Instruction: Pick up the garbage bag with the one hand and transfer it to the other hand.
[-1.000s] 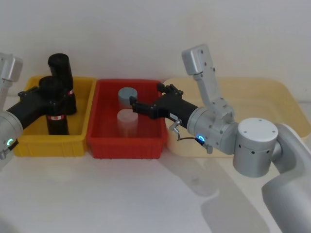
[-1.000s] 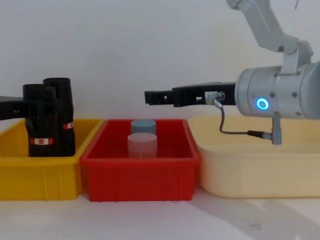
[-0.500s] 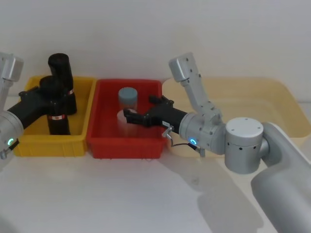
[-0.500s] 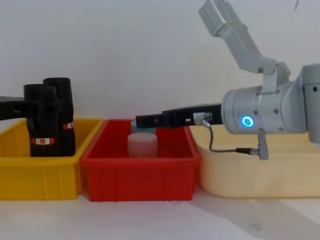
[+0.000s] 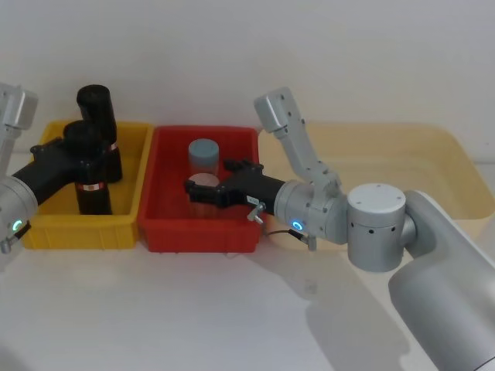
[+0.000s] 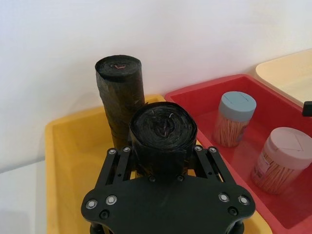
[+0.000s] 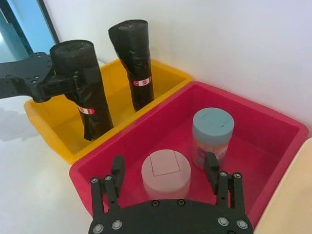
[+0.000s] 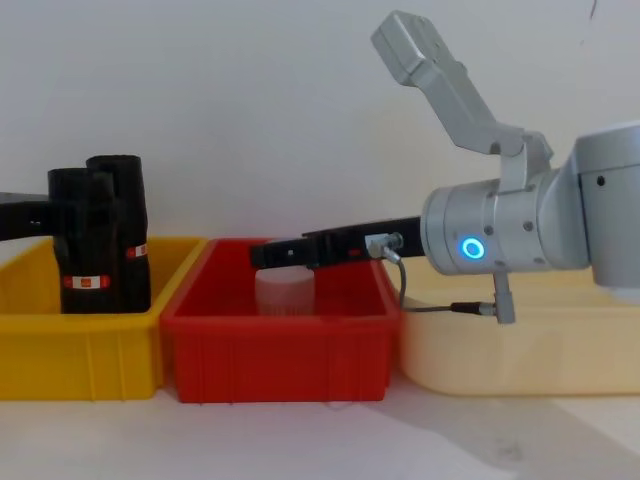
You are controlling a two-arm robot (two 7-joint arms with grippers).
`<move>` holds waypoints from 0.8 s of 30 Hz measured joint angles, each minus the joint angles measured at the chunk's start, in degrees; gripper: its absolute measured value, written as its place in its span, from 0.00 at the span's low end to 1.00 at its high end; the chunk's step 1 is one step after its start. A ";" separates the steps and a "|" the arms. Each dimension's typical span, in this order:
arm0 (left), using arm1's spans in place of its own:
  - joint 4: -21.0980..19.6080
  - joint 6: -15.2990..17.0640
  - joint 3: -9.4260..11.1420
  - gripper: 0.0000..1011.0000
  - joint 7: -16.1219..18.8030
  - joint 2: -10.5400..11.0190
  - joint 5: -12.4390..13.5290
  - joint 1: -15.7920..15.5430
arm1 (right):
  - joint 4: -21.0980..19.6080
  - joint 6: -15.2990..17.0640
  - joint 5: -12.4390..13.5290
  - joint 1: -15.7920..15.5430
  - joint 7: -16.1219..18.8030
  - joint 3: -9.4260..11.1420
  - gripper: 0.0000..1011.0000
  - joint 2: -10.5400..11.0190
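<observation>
Two black garbage bag rolls stand upright in the yellow bin [image 5: 124, 220]. My left gripper [image 5: 77, 148], on the arm with the green ring, is shut on the front garbage bag [image 5: 91, 182] near its top; from the left wrist, its fingers [image 6: 117, 158] press that bag [image 6: 163, 129] from both sides. The second roll [image 5: 99, 120] stands just behind, free. My right gripper [image 7: 165, 165], on the blue-ring arm, is open over the red bin [image 7: 273, 161], with one finger on each side of the pink-capped jar [image 7: 165, 175] and a gap to it.
A blue-capped jar [image 5: 204, 153] stands behind the pink-capped one in the red bin [image 8: 280, 350]. A wide beige tray [image 8: 520, 350] lies right of it. The three containers sit side by side, and the white tabletop stretches in front of them.
My right arm has swung left and down over the red bin, bringing its open fingers close to the top of the pink-capped jar. The left gripper and its roll have not moved.
</observation>
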 joint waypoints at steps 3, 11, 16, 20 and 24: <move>0.01 0.00 0.00 0.49 0.00 -0.01 0.00 -0.01 | 0.26 0.12 0.10 0.31 0.24 -0.30 0.99 -0.09; 0.01 0.00 0.00 0.49 0.00 -0.02 0.01 -0.02 | 1.80 0.29 -0.44 1.29 0.36 -1.54 0.99 -0.35; 0.01 0.00 0.00 0.49 0.00 -0.02 0.00 -0.02 | 3.01 0.26 -1.15 1.85 0.36 -2.16 0.99 -0.58; 0.01 0.00 0.00 0.49 0.01 -0.01 0.01 -0.02 | 4.06 0.11 -1.73 2.32 0.36 -2.59 0.99 -0.80; 0.01 0.00 0.00 0.49 0.01 -0.01 0.00 -0.02 | 4.67 -0.06 -2.16 2.60 0.38 -2.84 0.99 -0.95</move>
